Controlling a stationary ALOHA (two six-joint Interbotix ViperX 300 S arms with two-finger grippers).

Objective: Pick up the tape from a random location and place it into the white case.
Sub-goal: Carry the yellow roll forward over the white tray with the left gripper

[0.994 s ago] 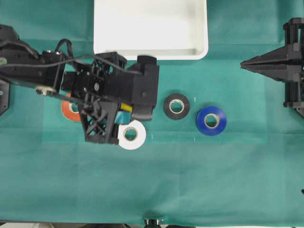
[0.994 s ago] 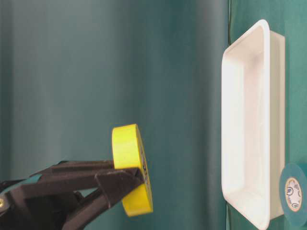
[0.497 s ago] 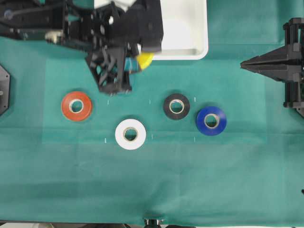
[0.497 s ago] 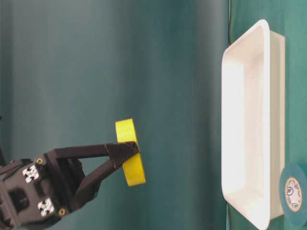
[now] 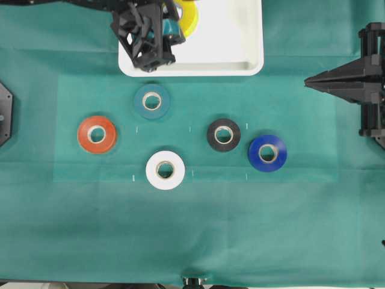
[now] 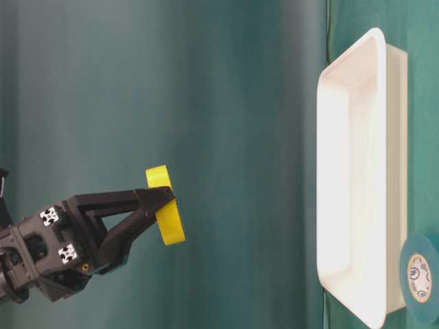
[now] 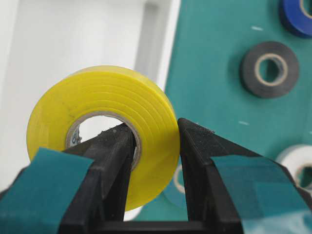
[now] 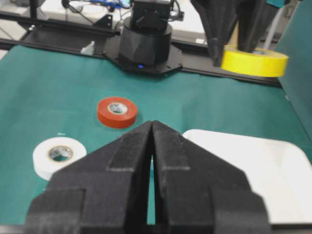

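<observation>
Overhead: the yellow tape (image 5: pixel 188 16) is gripped by the left gripper (image 5: pixel 174 24) right above the white case (image 5: pixel 234 57), with the teal roll (image 5: pixel 151 101) left on the cloth.

Table-level: the tape (image 6: pixel 164 205) is held up in the air, well clear of the case (image 6: pixel 357 205).

Left wrist: one finger (image 7: pixel 114 165) is stuck through the core.

Right wrist: the right gripper (image 8: pixel 152 146) is seen pressed closed, nothing in it.

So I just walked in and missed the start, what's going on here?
The left gripper is shut on the yellow tape, one finger through its core, holding it in the air above the white case. It is not released yet. The right gripper is shut and idle at the side. Other rolls lie on the green cloth.
</observation>
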